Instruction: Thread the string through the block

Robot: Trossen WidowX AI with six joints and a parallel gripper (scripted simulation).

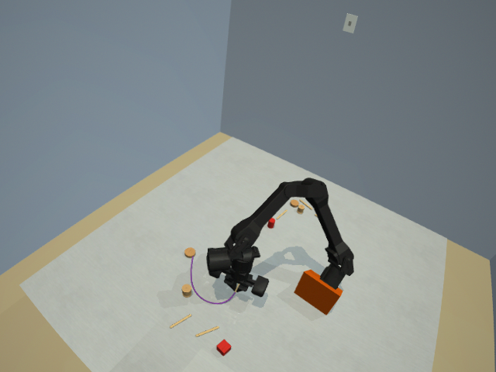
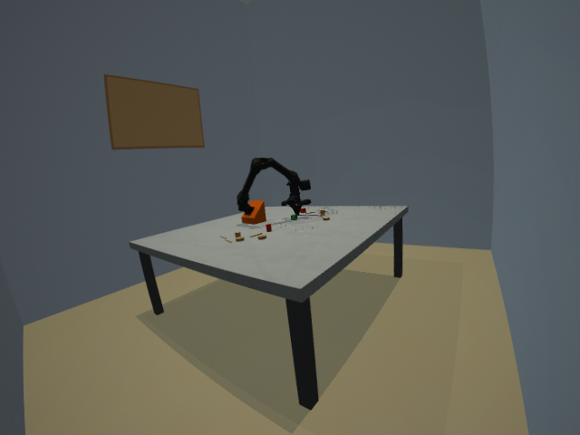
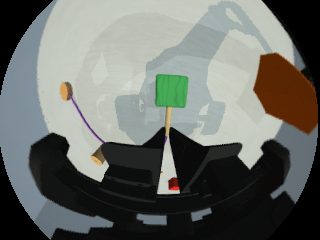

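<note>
My gripper (image 1: pixel 239 286) (image 2: pixel 295 211) (image 3: pixel 167 130) is shut on the thin wooden stick (image 3: pixel 168 122), low over the table. In the wrist view the stick points straight at the green block (image 3: pixel 172 90) (image 2: pixel 294 217), and its tip reaches the block's near face. I cannot see the hole. The arm hides the block in the top view. A purple string (image 1: pixel 197 290) (image 3: pixel 86 118) curves from the stick back to the round wooden button (image 1: pixel 190 252) (image 3: pixel 66 91) on the table to the left.
A second wooden disc (image 1: pixel 186 290) (image 3: pixel 99 155) lies by the string. Two loose sticks (image 1: pixel 180 321) (image 1: pixel 207 331) and a red cube (image 1: pixel 223 346) lie in front. A red cylinder (image 1: pixel 270 222), more discs (image 1: pixel 294 203) and the orange arm base (image 1: pixel 318 296) (image 3: pixel 287 90) are behind and right.
</note>
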